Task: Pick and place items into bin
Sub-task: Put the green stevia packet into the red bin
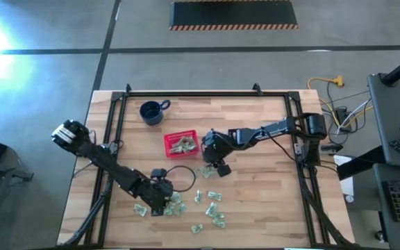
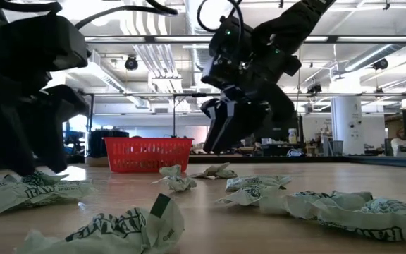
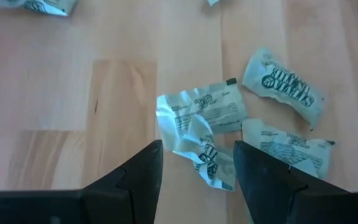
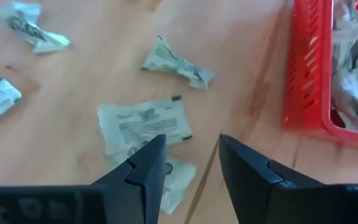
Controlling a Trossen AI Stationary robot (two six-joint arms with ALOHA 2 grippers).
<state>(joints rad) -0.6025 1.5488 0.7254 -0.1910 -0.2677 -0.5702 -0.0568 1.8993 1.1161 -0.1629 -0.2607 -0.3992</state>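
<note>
Left gripper (image 1: 160, 201), fingers apart, straddles packets (image 1: 212, 212) at lower centre of the surface (image 1: 269, 201); right gripper (image 1: 217, 165), fingers apart, hovers beside the red basket (image 1: 181, 144), centre frame

Overhead camera looks straight down, low camera skims level across — both share the red basket (image 1: 181, 144).
</note>
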